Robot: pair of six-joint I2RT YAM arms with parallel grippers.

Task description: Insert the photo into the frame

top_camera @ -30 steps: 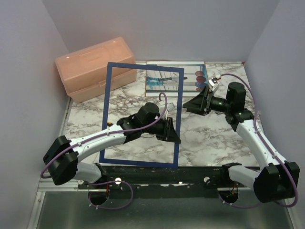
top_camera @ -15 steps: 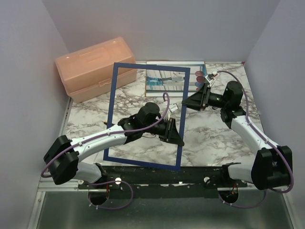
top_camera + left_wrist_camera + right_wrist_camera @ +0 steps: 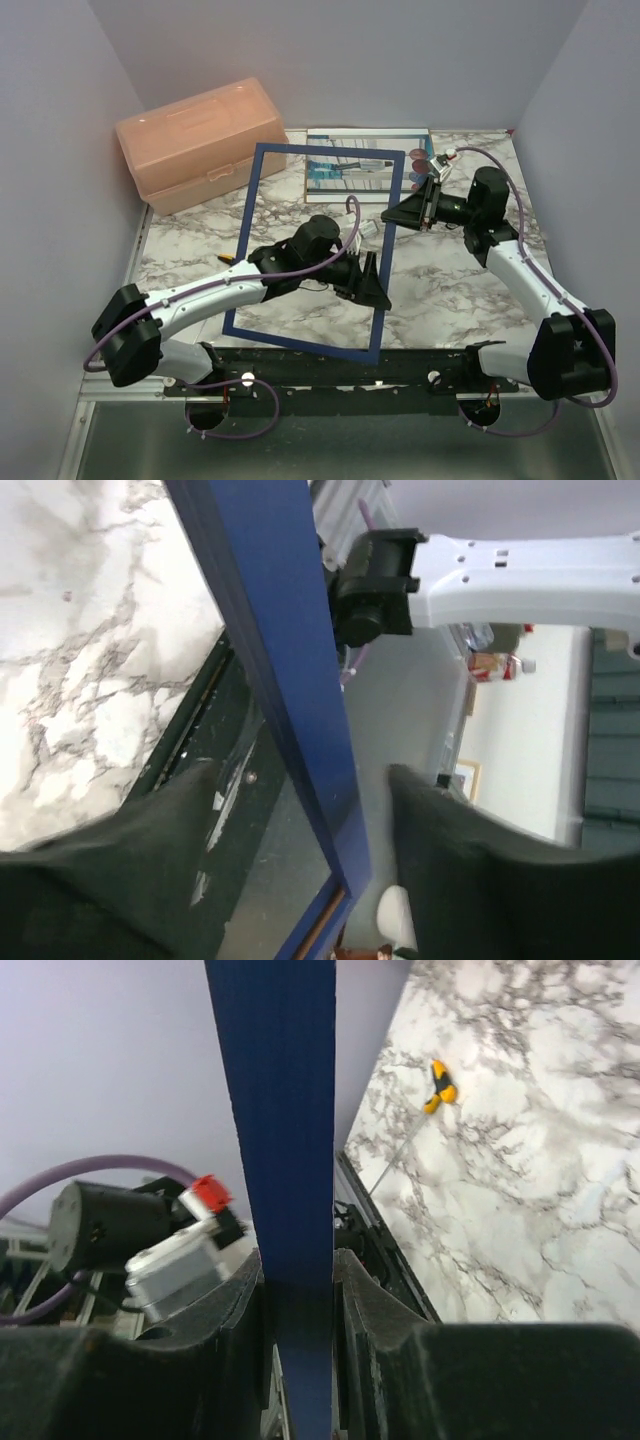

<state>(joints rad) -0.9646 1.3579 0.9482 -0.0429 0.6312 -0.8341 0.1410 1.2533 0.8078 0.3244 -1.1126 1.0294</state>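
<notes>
The right pincer is closed tight on the frame. In its wrist view both fingers press against opposite sides of a navy bar, with no gap on either side. The left pincer stands part-open lower down the same right-hand bar. The bar runs between its fingers with space on each side, so it straddles the bar without gripping it.

The frame is a large thin rectangle with its navy face toward the overhead camera. It is lifted at a slant, its far edge toward the back wall and its near edge over the front of the marble bench. The pane is clear (the marble bench shows through it). The photo lies flat at the back of the bench, outside the frame, with its balloons just right of the bar. A peach box sits at the back left.

The left arm stretches diagonally from its base over the frame. The right arm is bent at the elbow, with its wrist turned leftward to the bar.
</notes>
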